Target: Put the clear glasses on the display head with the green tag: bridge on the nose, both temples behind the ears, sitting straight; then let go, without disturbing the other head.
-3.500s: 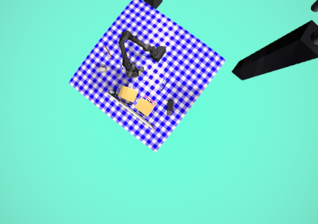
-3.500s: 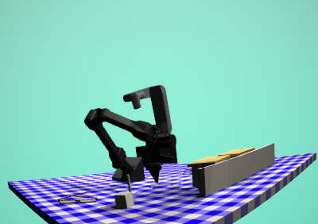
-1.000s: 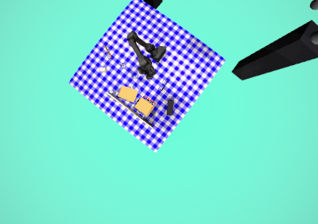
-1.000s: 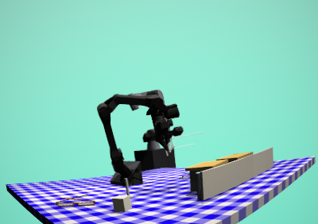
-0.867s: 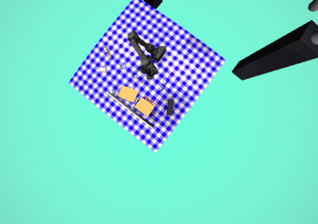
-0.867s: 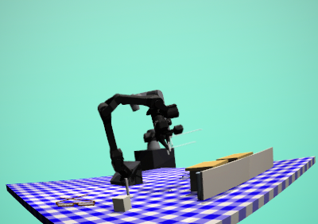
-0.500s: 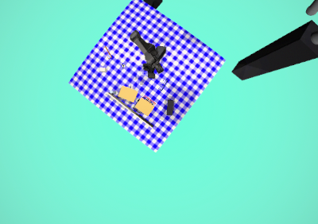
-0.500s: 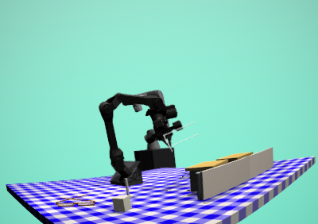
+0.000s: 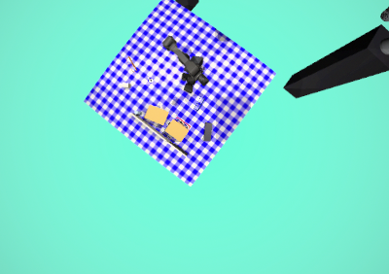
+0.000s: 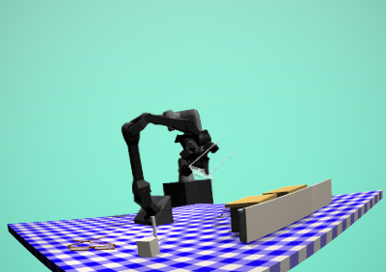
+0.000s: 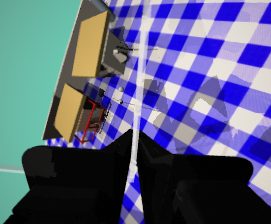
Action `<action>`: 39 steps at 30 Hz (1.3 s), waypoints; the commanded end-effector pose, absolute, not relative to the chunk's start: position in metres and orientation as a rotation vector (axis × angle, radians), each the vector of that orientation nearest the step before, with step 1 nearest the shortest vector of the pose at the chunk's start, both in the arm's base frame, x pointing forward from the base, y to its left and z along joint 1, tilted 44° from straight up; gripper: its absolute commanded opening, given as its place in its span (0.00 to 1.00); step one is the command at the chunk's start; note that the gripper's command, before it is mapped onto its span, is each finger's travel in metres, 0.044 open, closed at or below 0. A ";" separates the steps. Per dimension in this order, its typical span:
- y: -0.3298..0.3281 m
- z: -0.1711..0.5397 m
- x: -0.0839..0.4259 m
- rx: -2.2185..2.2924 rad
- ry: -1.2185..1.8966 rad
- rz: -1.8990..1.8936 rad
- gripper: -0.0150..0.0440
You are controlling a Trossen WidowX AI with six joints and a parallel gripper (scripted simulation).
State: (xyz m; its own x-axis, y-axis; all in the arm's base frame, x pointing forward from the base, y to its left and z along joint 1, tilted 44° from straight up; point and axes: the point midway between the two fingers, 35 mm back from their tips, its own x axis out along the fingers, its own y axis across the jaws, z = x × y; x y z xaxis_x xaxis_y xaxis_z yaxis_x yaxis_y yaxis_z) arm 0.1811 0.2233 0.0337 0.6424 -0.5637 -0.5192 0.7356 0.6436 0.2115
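Observation:
My gripper (image 10: 199,167) (image 11: 134,133) is shut on the clear glasses (image 10: 225,164) (image 11: 140,75), high above the table. In the exterior view their thin temples slant up to the right, with the front lower down. In the wrist view one clear bar runs out from between the fingertips. A grey display head (image 11: 117,56) shows partly under the upper tan board in the wrist view. A red frame (image 11: 89,120) (image 9: 183,122) shows beside the lower board, where the other head is mostly hidden. I cannot make out the green tag. The glasses touch neither head.
Tan boards (image 9: 157,115) (image 9: 177,130) (image 10: 251,202) cover the heads from above, with a long upright panel (image 10: 289,211) behind them. Brown glasses (image 9: 132,63) (image 10: 92,247) and a pale block (image 9: 125,85) (image 10: 148,247) with a post lie apart. A dark grey block (image 9: 208,131) is beside the boards.

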 end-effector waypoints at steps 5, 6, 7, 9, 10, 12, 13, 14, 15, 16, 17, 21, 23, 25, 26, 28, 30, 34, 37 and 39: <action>0.235 0.026 0.165 0.626 0.341 -0.738 0.25; 0.237 0.025 0.163 0.653 0.330 -0.734 0.25; 0.238 0.024 0.161 0.681 0.319 -0.730 0.25; 0.241 0.022 0.156 0.736 0.297 -0.721 0.25; 0.243 0.021 0.154 0.764 0.287 -0.716 0.25; 0.244 0.020 0.151 0.800 0.274 -0.710 0.25; 0.245 0.020 0.150 0.805 0.272 -0.709 0.25; 0.243 0.021 0.153 0.764 0.290 -0.719 0.26; 0.243 0.021 0.153 0.764 0.290 -0.719 0.25; 0.243 0.021 0.153 0.764 0.290 -0.719 0.25; 0.243 0.021 0.153 0.764 0.290 -0.719 0.25; 0.243 0.021 0.153 0.764 0.290 -0.719 0.25; 0.243 0.021 0.153 0.764 0.290 -0.719 0.25; 0.243 0.021 0.153 0.764 0.290 -0.719 0.25; 0.243 0.021 0.153 0.764 0.290 -0.719 0.25; 0.243 0.021 0.153 0.764 0.290 -0.719 0.25; 0.243 0.021 0.153 0.764 0.290 -0.719 0.25; 0.243 0.021 0.153 0.764 0.290 -0.719 0.25; 0.240 0.022 0.156 0.753 0.295 -0.736 0.25; 0.236 0.024 0.161 0.736 0.303 -0.761 0.25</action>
